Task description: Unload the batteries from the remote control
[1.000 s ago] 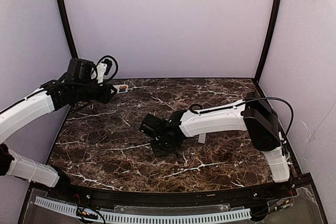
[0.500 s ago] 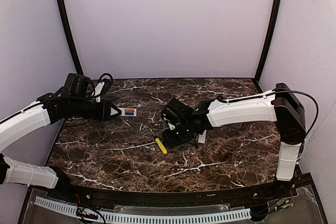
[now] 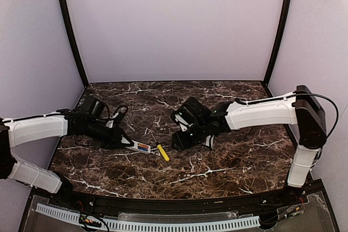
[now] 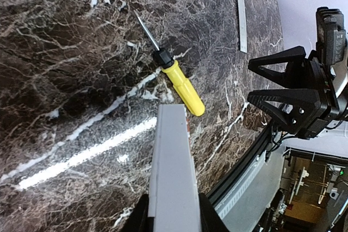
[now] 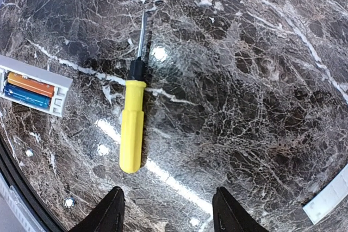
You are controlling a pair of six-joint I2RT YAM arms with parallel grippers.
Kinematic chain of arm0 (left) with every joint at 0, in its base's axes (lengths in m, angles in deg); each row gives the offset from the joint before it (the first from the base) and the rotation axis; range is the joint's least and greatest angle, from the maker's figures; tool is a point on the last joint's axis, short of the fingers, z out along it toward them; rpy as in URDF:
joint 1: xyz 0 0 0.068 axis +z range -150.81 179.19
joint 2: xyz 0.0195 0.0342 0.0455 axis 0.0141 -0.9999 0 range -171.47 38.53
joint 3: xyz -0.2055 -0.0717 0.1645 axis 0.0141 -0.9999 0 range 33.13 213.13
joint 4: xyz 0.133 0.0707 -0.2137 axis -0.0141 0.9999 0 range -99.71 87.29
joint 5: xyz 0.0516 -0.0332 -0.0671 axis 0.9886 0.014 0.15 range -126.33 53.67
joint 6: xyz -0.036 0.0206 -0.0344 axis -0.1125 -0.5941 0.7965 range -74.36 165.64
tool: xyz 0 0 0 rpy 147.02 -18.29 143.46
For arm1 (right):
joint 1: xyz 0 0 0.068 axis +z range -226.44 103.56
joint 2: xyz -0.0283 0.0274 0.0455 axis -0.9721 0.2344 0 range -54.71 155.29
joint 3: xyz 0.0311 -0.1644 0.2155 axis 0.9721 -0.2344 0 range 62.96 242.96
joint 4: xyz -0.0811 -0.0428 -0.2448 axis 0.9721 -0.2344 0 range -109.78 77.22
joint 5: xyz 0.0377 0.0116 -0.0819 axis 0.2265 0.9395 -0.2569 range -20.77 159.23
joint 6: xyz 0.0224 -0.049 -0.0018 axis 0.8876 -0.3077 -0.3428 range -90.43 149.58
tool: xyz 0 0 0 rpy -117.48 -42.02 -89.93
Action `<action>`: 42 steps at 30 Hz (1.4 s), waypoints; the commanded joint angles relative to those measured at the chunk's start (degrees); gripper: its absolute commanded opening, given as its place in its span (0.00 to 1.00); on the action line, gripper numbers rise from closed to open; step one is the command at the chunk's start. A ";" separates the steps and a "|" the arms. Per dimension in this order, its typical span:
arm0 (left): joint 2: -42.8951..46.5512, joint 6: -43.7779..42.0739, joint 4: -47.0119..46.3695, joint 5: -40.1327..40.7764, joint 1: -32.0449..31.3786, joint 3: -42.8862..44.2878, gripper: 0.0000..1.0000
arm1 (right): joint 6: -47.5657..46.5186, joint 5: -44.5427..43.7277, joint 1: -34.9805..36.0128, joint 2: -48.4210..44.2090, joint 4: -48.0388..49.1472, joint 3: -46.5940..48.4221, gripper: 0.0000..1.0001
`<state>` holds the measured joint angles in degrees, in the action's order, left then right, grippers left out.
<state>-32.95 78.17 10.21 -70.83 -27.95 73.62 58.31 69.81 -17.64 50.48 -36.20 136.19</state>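
Note:
My left gripper (image 3: 125, 141) is shut on the near end of the white-grey remote control (image 3: 139, 146) and holds it low over the table's front middle. In the left wrist view the remote (image 4: 173, 167) runs out from between the jaws. Its battery bay faces up and holds the orange-red battery (image 5: 30, 84) and the blue battery (image 5: 27, 95) side by side. My right gripper (image 3: 182, 139) is open and empty, hovering just right of a yellow-handled screwdriver (image 3: 163, 152), with its fingers (image 5: 113, 210) spread wide. The flat white back cover (image 4: 241, 17) lies apart on the table.
The yellow-handled screwdriver (image 5: 133, 129) lies on the marble between the remote and the right gripper, its tip pointing away. The black table rim (image 3: 179, 207) runs along the near edge. The cover also shows at the right wrist view's corner (image 5: 326, 199).
My left arm swung the remote from the back left down to the front middle, beside the screwdriver. My right gripper moved up and right off the screwdriver, which now lies uncovered.

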 commanded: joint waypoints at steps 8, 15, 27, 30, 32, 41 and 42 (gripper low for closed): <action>-12.72 -2.06 -2.24 -7.64 1.02 2.45 0.13 | -1.53 3.76 -0.38 -4.64 4.09 -4.23 0.55; -14.39 -4.12 2.30 -2.16 2.02 3.27 0.41 | -3.37 6.43 -0.37 -3.81 6.25 -4.76 0.55; -13.57 -7.80 8.73 8.87 2.95 5.48 0.70 | -7.84 6.24 0.14 1.85 6.13 -0.50 0.55; -13.20 -8.78 10.66 12.58 2.97 6.24 0.74 | -8.24 5.25 0.85 3.40 5.91 1.05 0.55; -12.87 -8.94 11.08 14.29 2.97 6.48 0.76 | -8.41 4.49 1.38 4.58 5.42 2.34 0.55; -10.92 -8.98 12.31 20.57 2.97 6.85 0.90 | -8.14 -2.52 5.26 10.04 2.19 7.93 0.52; -10.38 -8.98 12.61 21.07 2.97 6.94 0.91 | -8.08 -3.34 5.67 10.64 1.73 8.47 0.52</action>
<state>-46.06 69.96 20.05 -54.02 -25.32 79.15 50.77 71.12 -13.75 58.83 -32.48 142.13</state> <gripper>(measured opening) 0.895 0.526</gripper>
